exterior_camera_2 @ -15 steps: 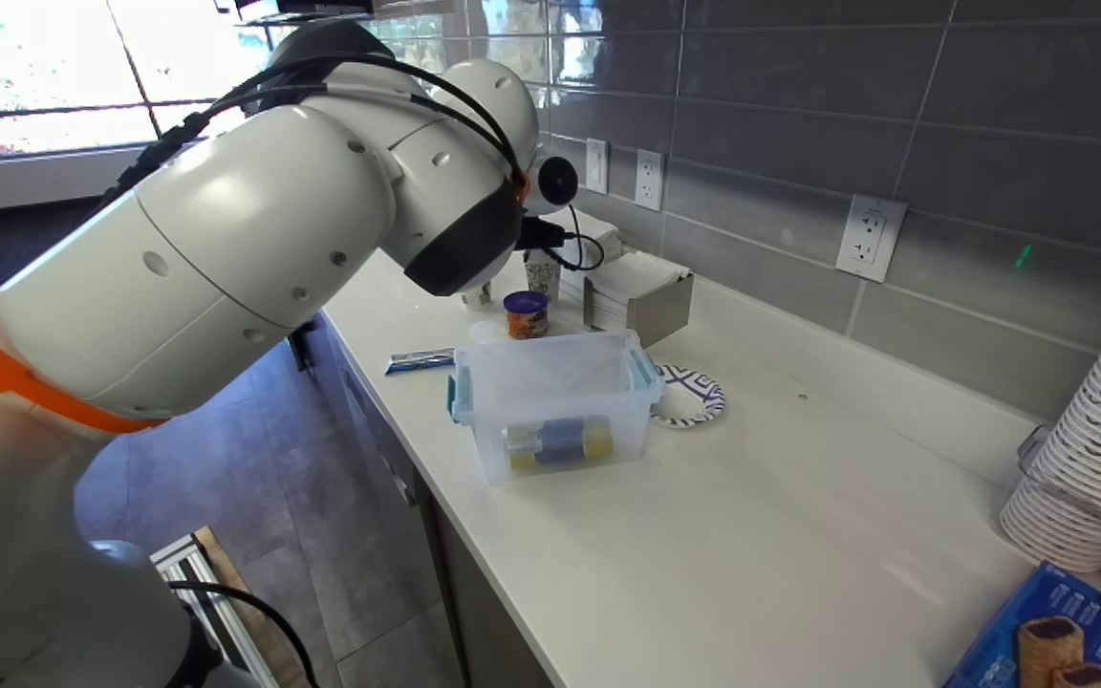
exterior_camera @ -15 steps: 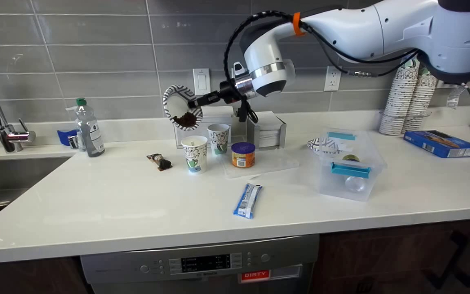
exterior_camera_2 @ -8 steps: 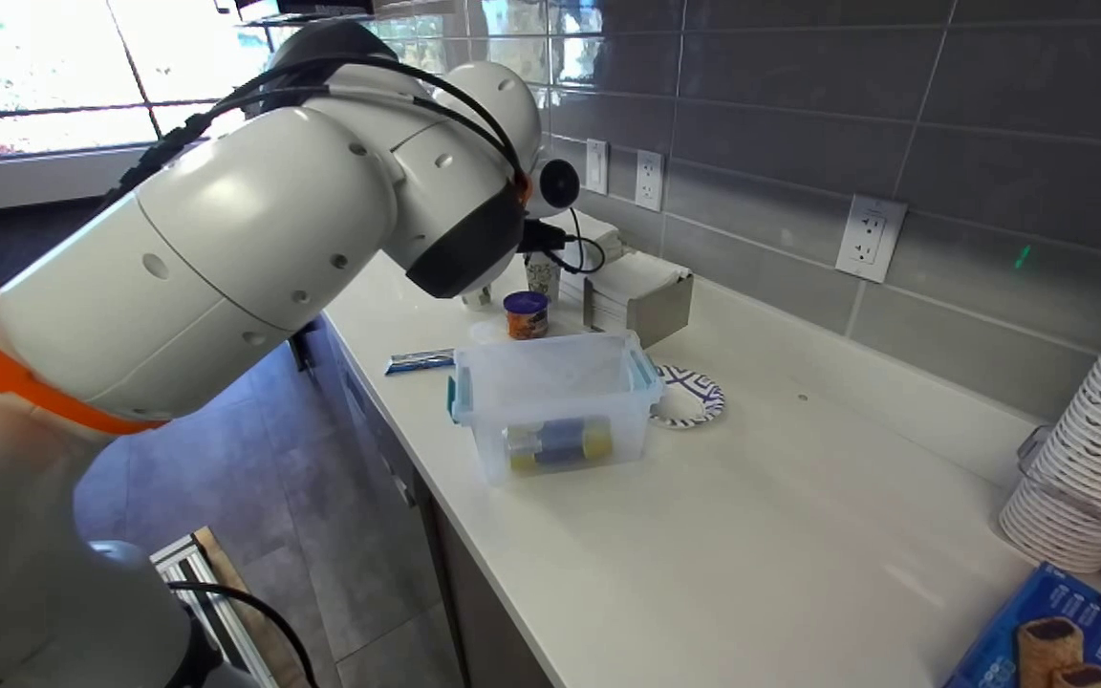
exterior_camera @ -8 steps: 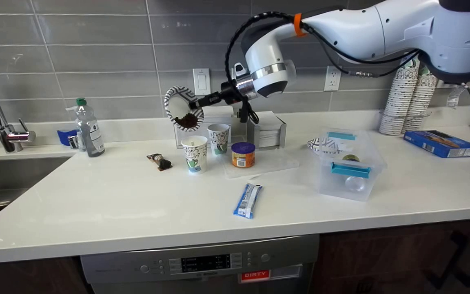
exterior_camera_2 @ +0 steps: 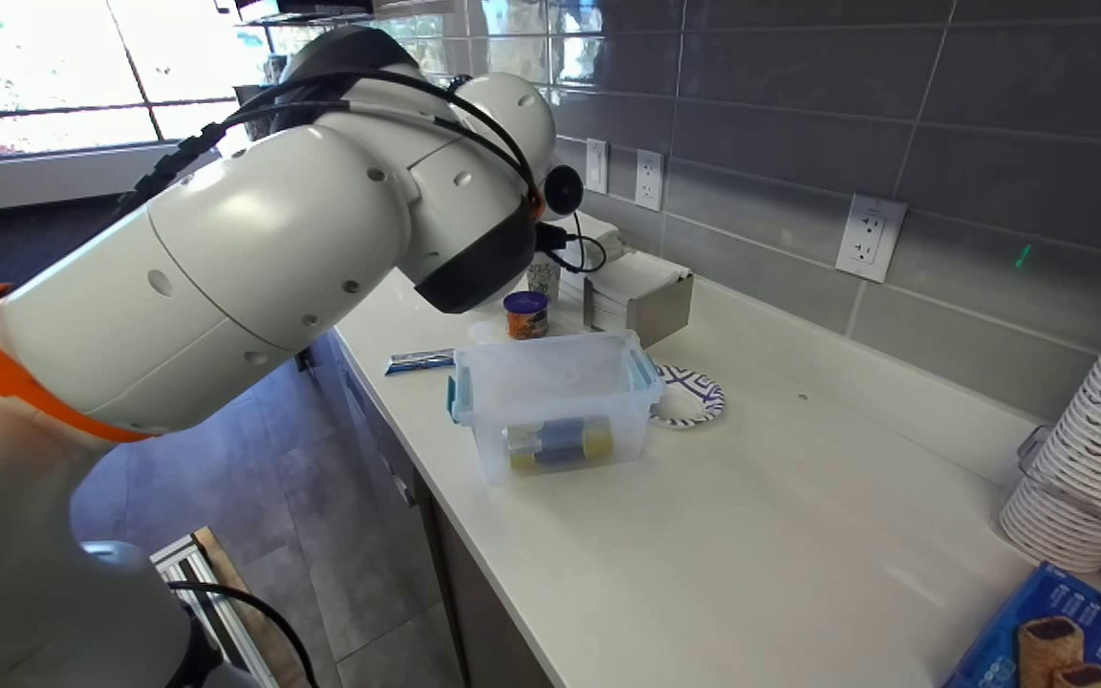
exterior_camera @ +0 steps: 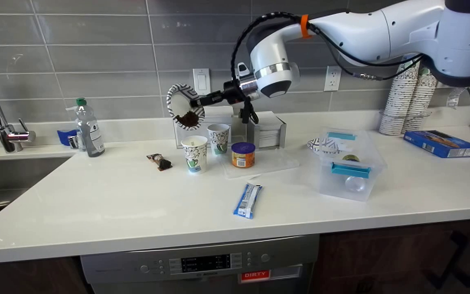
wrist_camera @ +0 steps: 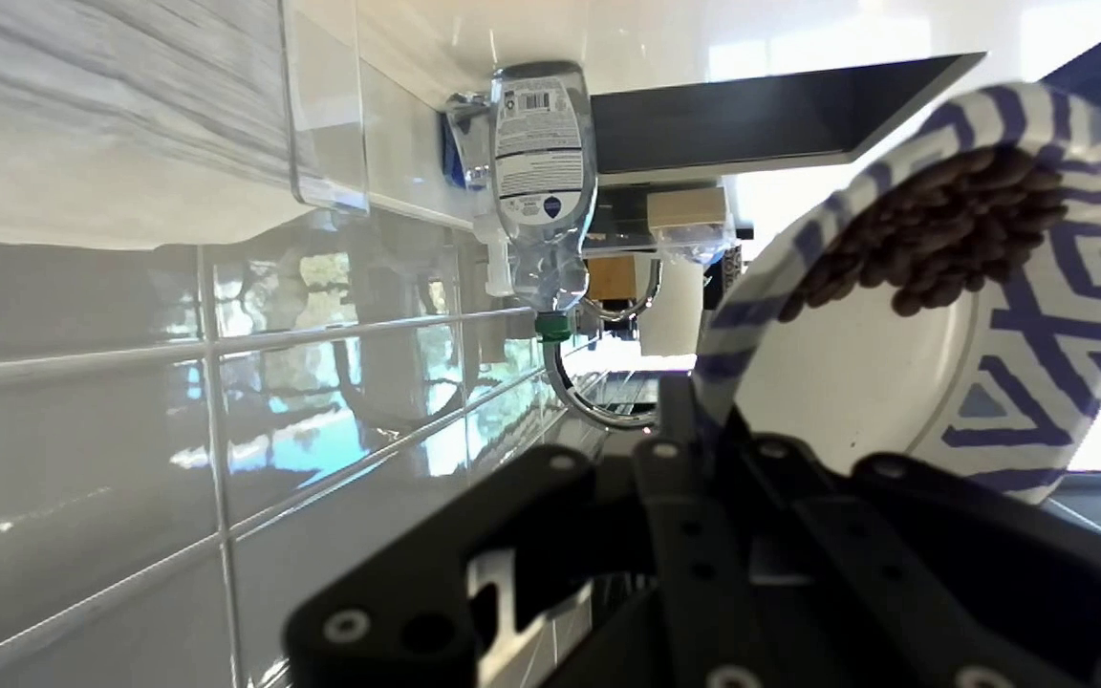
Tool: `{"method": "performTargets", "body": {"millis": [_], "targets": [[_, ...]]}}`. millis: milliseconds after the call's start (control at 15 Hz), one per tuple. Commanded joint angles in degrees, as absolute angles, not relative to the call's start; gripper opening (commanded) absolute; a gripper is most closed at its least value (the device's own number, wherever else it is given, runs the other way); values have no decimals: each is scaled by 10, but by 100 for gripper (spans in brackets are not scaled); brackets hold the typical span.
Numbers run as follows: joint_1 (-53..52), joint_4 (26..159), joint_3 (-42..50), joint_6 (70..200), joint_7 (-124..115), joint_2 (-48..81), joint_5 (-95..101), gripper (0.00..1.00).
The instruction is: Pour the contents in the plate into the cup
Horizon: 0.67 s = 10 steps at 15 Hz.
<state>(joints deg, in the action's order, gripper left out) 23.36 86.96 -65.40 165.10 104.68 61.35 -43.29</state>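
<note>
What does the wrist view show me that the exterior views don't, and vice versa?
Wrist view only: the edge of the plate between the tips of the tool, close up, and the dark contents sharp enough to pick out separate pieces.

Exterior views only: the front paper cup, the rear paper cup, the purple-lidded tub and the blue wrapped bar.

Shared by the wrist view and an exterior view: the tool gripping the tilted plate with the contents on it, and the soap bottle.
</note>
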Motion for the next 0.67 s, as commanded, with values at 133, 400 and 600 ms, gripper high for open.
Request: {"method": "performTargets", "body": {"millis": [133,400,600], "targets": [[269,902,-704,1658,1111,660,-420,1],[277,908,-719,1660,1141,682,-412,1],[281,906,-730,1662,1159,699,-403,1]]}}
